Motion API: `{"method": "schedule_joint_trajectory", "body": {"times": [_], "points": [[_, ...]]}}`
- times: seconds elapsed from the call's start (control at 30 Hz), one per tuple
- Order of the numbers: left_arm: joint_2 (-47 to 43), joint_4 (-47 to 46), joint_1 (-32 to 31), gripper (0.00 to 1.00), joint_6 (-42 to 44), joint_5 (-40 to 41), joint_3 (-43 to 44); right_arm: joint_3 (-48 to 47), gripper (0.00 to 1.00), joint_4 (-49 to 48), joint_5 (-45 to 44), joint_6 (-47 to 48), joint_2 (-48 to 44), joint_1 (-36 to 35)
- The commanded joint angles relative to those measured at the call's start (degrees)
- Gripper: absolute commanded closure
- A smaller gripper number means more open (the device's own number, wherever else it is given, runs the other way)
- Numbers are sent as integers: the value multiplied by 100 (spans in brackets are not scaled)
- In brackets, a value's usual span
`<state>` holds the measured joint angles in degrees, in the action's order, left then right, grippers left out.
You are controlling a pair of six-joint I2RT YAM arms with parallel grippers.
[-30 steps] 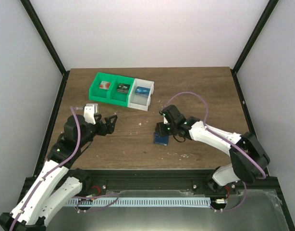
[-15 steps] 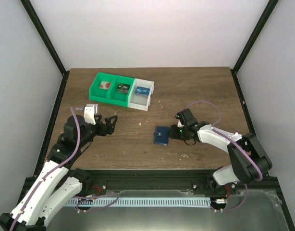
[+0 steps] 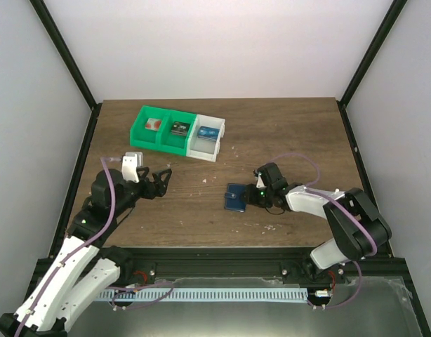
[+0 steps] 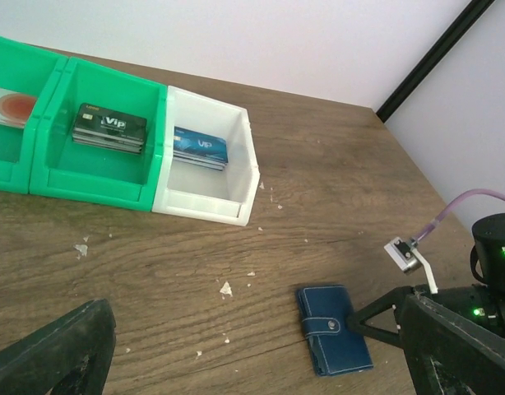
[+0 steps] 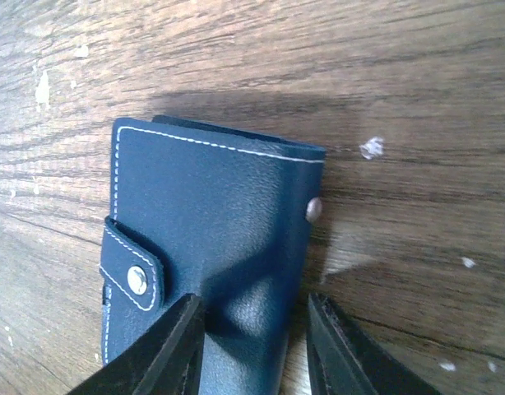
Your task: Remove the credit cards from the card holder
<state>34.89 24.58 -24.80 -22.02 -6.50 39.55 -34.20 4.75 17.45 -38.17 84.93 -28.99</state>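
Observation:
The card holder lies closed on the table, a blue wallet with its snap strap fastened. My right gripper is low at its right edge. In the right wrist view the right gripper is open, with one finger over the blue leather and the other beside the edge on the wood. Credit cards lie in the tray: red-and-white, a stack of dark ones and a stack of blue ones. My left gripper hangs wide open and empty, well left of the holder.
The green-and-white three-compartment tray stands at the back left of the wooden table. Small white crumbs dot the wood between tray and holder. Black frame posts run along both sides.
My right gripper has come down from above the card holder to its right edge, and its jaws have narrowed. The holder now lies flat. The left arm has hardly moved.

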Motion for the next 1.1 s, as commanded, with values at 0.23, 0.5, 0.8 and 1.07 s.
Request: {"method": "schedule_joint_trajectory", "body": {"times": [0.23,0.5,0.8,1.07], "points": [[233,-185,-25,9,100,-333,-75,238,83,-462,226,35,63,25],[1159,310,-74,14,-365,-563,155,-75,99,-176,911,-9,-209,26],[2065,-127,-233,24,-771,-1610,18,-96,99,-619,1805,-812,-805,-132],[2595,-691,-944,30,-1363,-1697,-27,-215,100,-1151,2009,-1268,-422,-703]]}}
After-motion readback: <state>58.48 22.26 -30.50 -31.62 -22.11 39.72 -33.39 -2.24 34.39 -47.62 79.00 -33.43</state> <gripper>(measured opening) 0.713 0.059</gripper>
